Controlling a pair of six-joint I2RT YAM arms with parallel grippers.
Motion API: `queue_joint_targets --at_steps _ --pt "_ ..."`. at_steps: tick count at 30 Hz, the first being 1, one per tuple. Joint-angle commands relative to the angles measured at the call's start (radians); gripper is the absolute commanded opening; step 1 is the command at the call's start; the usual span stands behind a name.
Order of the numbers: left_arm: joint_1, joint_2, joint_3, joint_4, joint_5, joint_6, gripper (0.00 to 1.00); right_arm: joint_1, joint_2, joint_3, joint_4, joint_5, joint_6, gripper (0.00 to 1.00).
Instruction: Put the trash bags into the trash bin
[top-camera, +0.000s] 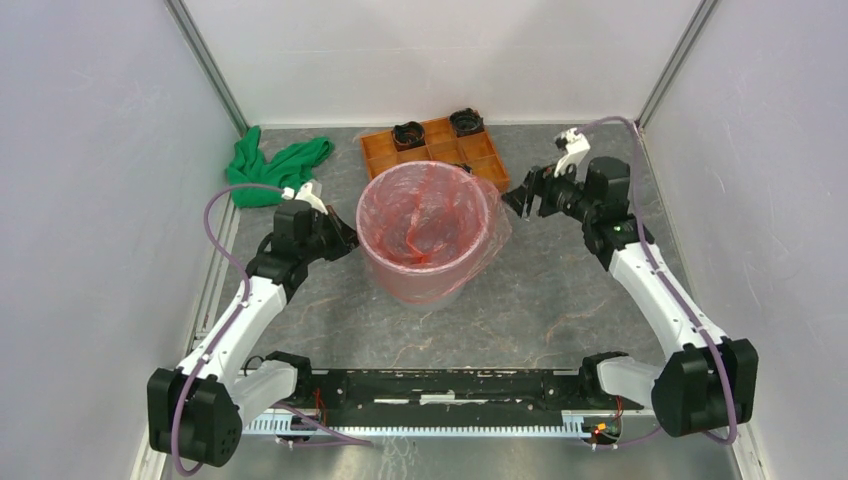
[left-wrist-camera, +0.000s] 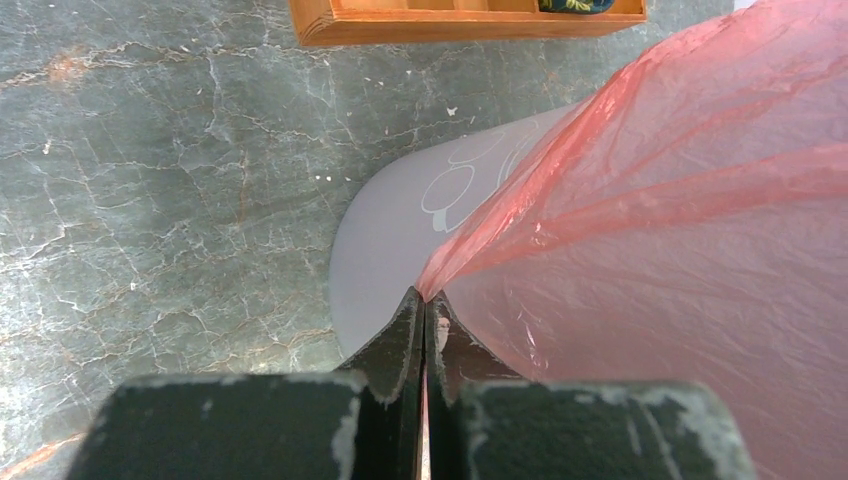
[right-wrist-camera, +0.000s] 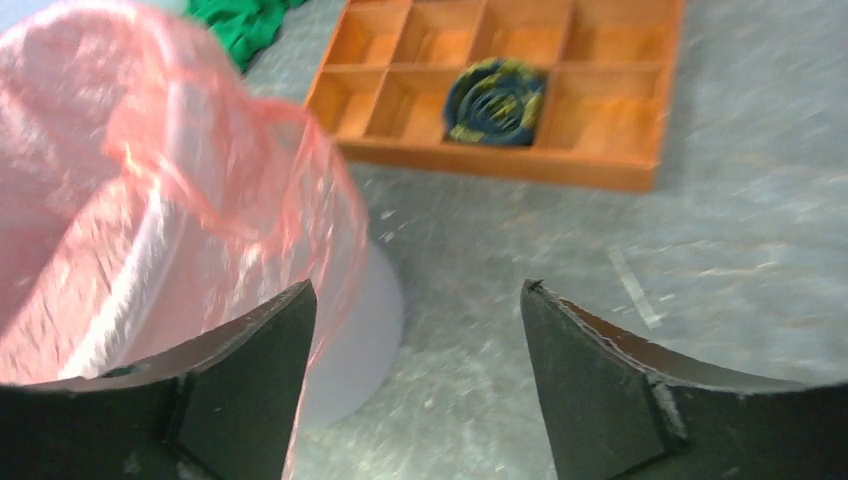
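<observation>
- the red trash bag (top-camera: 425, 225) sits in the grey trash bin (left-wrist-camera: 385, 250), in the middle of the worktop (top-camera: 560, 300). its thin film goes over the rim and hangs down the outside on the near and right sides.
- the bin stands upright with its round mouth facing up.
- the left pincer (left-wrist-camera: 425, 300) is squeezed tight shut on a fold of the bag, just beside the left wall of the bin. the film runs in a tight line from its tips up to the rim.
- the right pincer (right-wrist-camera: 416, 287) is wide open and holds nothing. it hangs off the far right of the bin.
- from the right pincer, the loose bag edge lies to the left, very close to its left finger. i think this arm is best placed for that side.
- i cannot tell if the film touches that finger, as the right wrist view is blurry.
- the bottom of the bin is hidden by film.
- an orange tray (top-camera: 375, 160) with three dark round things and a green cloth (top-camera: 270, 165) lie at the far side.
</observation>
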Motion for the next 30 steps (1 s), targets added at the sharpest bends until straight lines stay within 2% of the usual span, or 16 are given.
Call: queue_joint_targets --at_steps 1,3,6,11,16,24,27,30 --pt "0.005 -0.022 0.02 0.008 0.043 -0.03 0.02 0.003 -0.005 -0.102 0.229 -0.242 0.101 0.78" --pt "0.006 -0.023 0.015 0.011 0.052 -0.034 0.02 0.01 0.01 -0.139 0.274 -0.314 0.119 0.76" --pt "0.004 -0.027 -0.004 0.026 0.061 -0.044 0.02 0.027 0.026 -0.176 0.286 -0.273 0.118 0.7" --pt "0.005 -0.025 -0.038 0.059 0.077 -0.069 0.02 0.064 0.117 -0.212 0.36 -0.22 0.153 0.5" --pt "0.004 -0.037 -0.055 0.06 0.083 -0.077 0.02 0.126 0.202 -0.253 0.43 -0.218 0.195 0.48" --pt "0.006 -0.064 -0.059 0.024 0.058 -0.047 0.02 0.133 0.161 -0.225 0.094 0.235 0.006 0.48" --pt "0.005 -0.077 -0.057 0.01 0.047 -0.039 0.02 0.143 0.114 -0.173 -0.045 0.476 -0.053 0.5" --pt "0.005 -0.097 -0.048 -0.024 0.017 -0.022 0.02 0.15 0.044 -0.096 -0.141 0.648 -0.098 0.54"
